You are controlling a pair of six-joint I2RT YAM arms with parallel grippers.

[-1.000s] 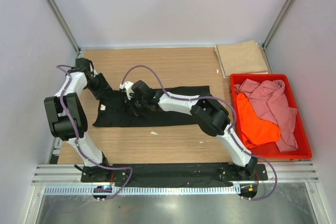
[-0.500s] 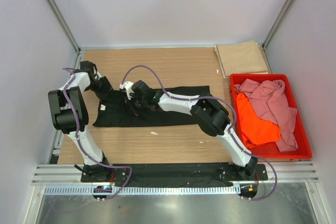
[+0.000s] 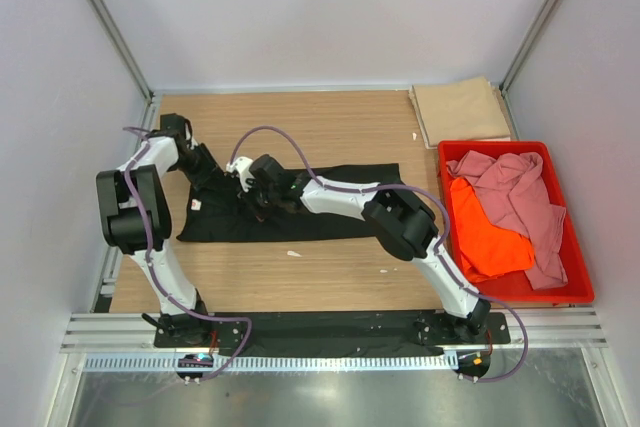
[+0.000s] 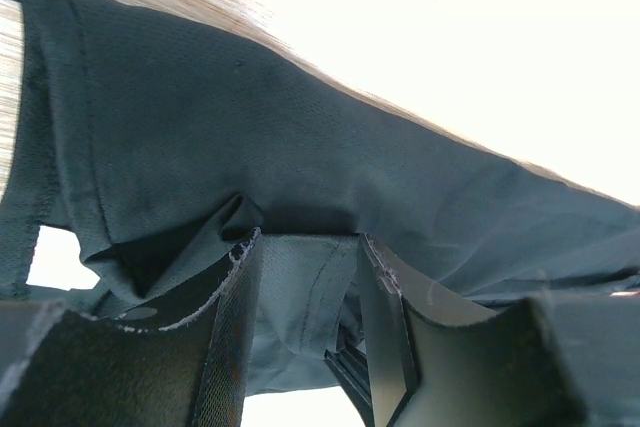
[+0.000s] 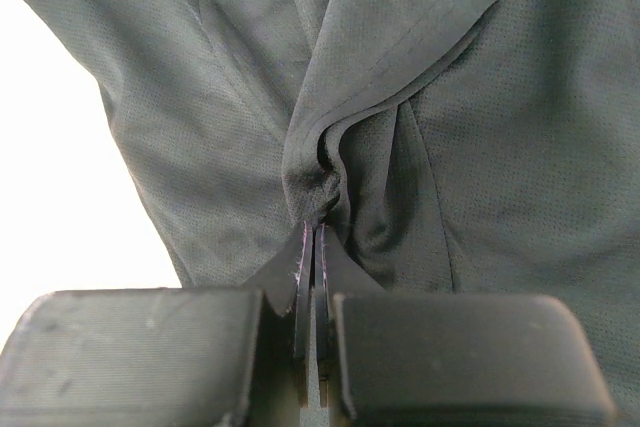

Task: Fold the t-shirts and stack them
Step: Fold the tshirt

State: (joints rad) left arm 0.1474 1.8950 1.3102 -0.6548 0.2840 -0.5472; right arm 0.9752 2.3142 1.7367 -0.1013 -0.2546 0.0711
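Evidently the black t-shirt [image 3: 225,225] is limp and light, so my right pincer [image 5: 313,247] stays off flat cloth and clamps a bunched fold just ahead, while whether the left pincer [image 4: 305,287] grips I cannot tell.

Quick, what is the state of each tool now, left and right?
Left tool: open, fingers apart around a fold of the black soft cloth t-shirt.
Right tool: closed, pinching the same black t-shirt.
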